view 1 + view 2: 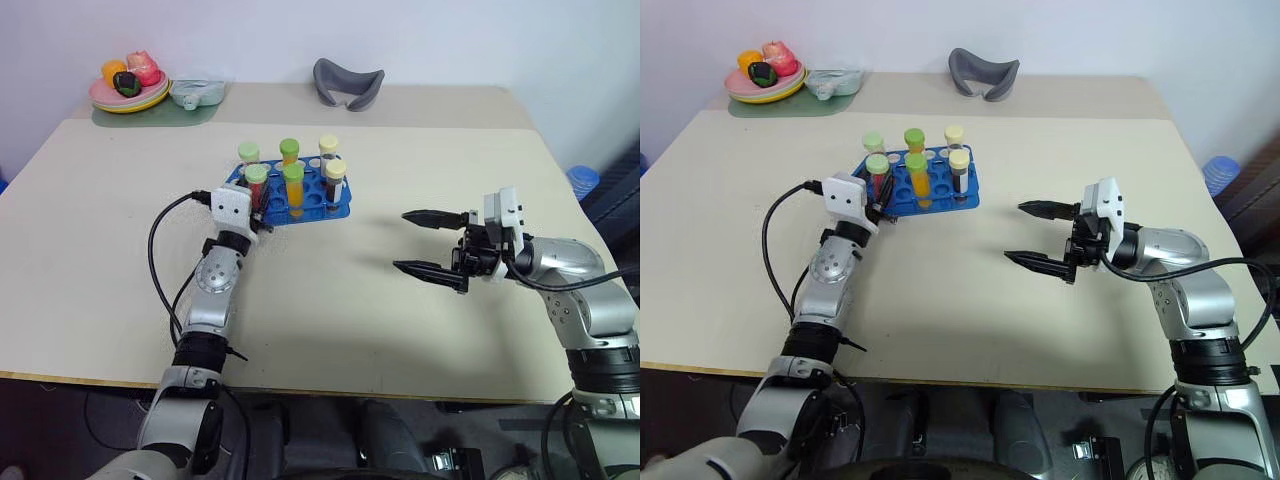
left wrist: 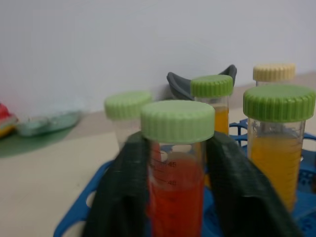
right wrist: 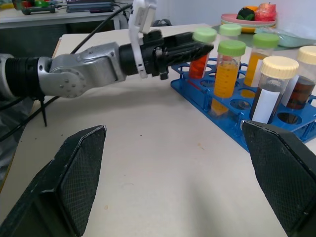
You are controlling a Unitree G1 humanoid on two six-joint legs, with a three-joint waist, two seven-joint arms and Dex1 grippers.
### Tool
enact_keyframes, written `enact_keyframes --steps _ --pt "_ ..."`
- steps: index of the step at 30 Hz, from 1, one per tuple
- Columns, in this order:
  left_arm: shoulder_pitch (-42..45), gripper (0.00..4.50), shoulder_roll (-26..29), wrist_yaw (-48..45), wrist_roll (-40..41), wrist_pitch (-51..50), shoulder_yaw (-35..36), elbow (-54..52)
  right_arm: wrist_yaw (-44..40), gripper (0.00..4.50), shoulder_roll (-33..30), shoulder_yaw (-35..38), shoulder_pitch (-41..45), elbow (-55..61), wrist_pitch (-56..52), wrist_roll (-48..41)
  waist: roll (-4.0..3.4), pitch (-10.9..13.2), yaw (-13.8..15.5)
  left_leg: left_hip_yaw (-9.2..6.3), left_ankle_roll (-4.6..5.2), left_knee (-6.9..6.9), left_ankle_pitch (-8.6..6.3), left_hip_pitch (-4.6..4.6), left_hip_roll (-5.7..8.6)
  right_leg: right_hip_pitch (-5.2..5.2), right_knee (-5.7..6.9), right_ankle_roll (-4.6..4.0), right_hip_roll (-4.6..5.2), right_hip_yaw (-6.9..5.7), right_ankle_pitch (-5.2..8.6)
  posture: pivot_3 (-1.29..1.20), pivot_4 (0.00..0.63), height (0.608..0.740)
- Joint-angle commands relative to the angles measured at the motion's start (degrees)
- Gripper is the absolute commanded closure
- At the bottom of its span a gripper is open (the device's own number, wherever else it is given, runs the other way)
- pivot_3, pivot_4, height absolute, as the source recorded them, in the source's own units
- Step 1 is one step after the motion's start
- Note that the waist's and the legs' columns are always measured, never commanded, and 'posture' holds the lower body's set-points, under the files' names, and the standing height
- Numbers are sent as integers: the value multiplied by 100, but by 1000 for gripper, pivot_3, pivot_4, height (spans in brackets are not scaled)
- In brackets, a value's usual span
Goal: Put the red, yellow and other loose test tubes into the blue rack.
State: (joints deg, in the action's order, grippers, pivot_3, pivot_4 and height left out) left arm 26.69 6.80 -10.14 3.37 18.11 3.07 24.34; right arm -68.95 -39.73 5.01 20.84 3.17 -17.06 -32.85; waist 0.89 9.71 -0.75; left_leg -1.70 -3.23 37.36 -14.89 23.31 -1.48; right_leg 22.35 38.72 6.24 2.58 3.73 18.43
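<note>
The blue rack (image 1: pixel 338 209) stands on the table's far middle and holds several capped tubes upright. The red test tube (image 2: pixel 175 197), with a pale green cap, stands in the rack's near left corner. My left gripper (image 2: pixel 175 143) reaches in from the near side, and its black fingers (image 2: pixel 123 187) press both sides of this tube just under the cap. Beside it a yellow-orange tube (image 1: pixel 293 188) with a green cap stands in the rack, and a dark brown tube (image 1: pixel 335 182) with a cream cap is further right. My right gripper (image 1: pixel 400 240) hovers wide open to the rack's right, pointing left, with nothing between its fingers.
A plate of toy fruit (image 1: pixel 128 92) sits on a green mat at the far left corner, beside a clear container (image 1: pixel 197 93). A grey curved object (image 1: pixel 348 82) lies at the far edge. A black cable (image 1: pixel 160 240) loops beside my left arm.
</note>
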Motion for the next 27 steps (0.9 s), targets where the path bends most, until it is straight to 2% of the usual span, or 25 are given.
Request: enact_keyframes --steps 1,2,3,9,12,16,18,19,23,27 --pt "-8 613 -25 259 -80 6 70 -223 39 0 49 126 39 273 46 -118 2 1 3 -1 0 0 0 2 0 2 0 0 0 0 0 0 150 740" --pt "-18 100 -26 307 -98 -41 80 -274 54 0 57 119 47 287 33 -118 2 1 4 -1 0 0 0 2 0 2 0 0 -1 0 0 0 150 740" --pt "-33 43 -13 359 -130 -89 80 -335 66 0 64 113 53 292 27 -113 2 1 4 -1 0 0 0 2 0 2 0 0 -1 0 0 0 150 740" --pt "-509 43 78 317 -171 -533 -36 -1472 335 0 174 94 -43 392 17 -45 2 1 -8 -1 0 -1 0 3 -1 2 0 0 -1 0 0 0 150 740" --pt "-1029 43 203 232 -118 -1381 -33 -2401 641 0 331 65 -247 566 -52 -32 1 1 -11 -2 0 -3 0 2 -3 2 0 0 -2 0 0 0 150 740" --pt "-1730 43 516 -574 607 -1799 18 -3366 1219 0 592 74 -773 981 -219 -16 1 1 -1 -2 0 -7 0 2 -5 4 0 0 -2 1 0 0 150 740" --pt "-2029 43 592 -566 727 -1887 190 -3711 1461 0 680 165 -1081 1218 -327 -107 1 1 6 -2 0 -9 0 3 -7 3 -4 0 0 1 0 0 150 740" --pt "-2178 43 746 -600 671 -1917 276 -3852 1560 0 677 241 -1245 1307 -307 -83 1 1 9 -4 0 -9 0 3 -9 -1 -9 0 1 1 0 0 150 740" --pt "-2964 43 1471 -1399 1377 -2154 763 -4584 1904 0 589 907 -2069 1681 -305 -192 0 1 -4 -2 1 -17 -1 2 -8 -2 -16 -1 -2 1 1 0 150 740" --pt "-3469 43 1866 -1692 1755 -2400 1171 -4851 1830 0 514 1267 -2820 1940 -121 -151 0 0 -7 0 1 -22 -1 -5 -10 -12 -24 -2 -3 1 1 0 150 740"
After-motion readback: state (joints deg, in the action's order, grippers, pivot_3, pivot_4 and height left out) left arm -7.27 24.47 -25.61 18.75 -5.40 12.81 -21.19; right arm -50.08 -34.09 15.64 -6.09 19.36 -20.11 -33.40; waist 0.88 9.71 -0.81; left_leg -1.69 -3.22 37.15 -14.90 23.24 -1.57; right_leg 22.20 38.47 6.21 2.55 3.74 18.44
